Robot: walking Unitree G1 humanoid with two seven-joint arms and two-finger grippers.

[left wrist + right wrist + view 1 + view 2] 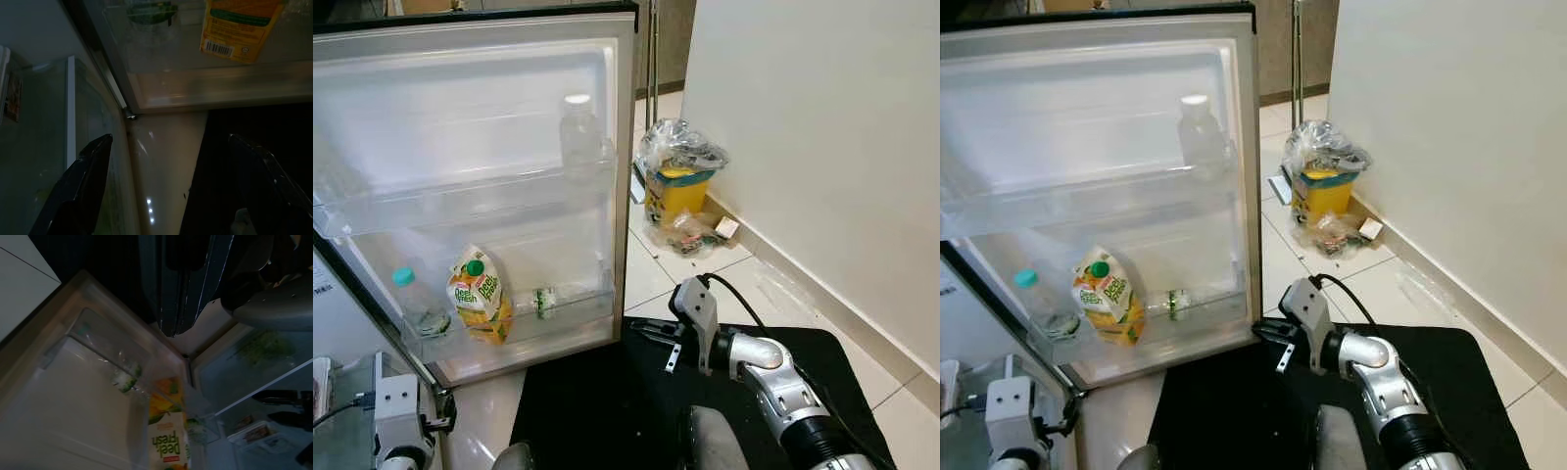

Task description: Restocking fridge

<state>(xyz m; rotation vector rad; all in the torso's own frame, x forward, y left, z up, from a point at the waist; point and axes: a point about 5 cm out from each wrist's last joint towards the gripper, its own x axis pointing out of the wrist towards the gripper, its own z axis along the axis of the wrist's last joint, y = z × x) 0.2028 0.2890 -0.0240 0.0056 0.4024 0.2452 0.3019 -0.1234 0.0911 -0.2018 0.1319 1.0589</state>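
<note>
The fridge door (480, 117) stands swung open in front of me. Its upper shelf carries a clear bottle with a white cap (579, 132). On the lower shelf are a teal-capped bottle (416, 304), an orange juice carton (480, 294) and a small bottle lying on its side (545, 301). My right gripper (656, 343) hovers low beside the door's bottom right corner, open and empty. My left gripper (171, 196) hangs low by the door's hinge corner, with its fingers (83, 186) spread wide and nothing between them. The carton (239, 29) shows above it.
A black mat (597, 411) covers the floor under my arms. A yellow bin with plastic bags (677, 181) stands against the white wall (822, 147) to the right. At far left, the fridge body's glass shelf (337, 431) sits beside my left wrist.
</note>
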